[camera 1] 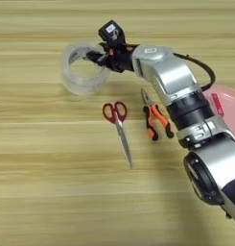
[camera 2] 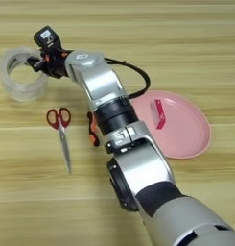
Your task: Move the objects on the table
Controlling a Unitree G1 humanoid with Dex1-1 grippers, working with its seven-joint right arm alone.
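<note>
My right gripper (camera 1: 98,57) reaches in from the right, and its black fingers are shut on the right wall of the wide clear tape roll (camera 1: 80,72) at the far left. The same roll (camera 2: 20,77) shows beside the gripper (camera 2: 37,63) in the right eye view. Red-handled scissors (camera 1: 116,120) lie flat below the roll, blades pointing toward me. The orange-and-black pliers (camera 1: 155,117) lie just right of them, partly under my forearm. A pink oval plate (camera 2: 186,137) at the right holds the small pink-red flat bar (camera 2: 158,114).
The light wooden table (camera 1: 42,192) fills both views. My silver forearm (camera 2: 104,91) crosses diagonally from the bottom right, with a black cable looping off it above the plate's left edge.
</note>
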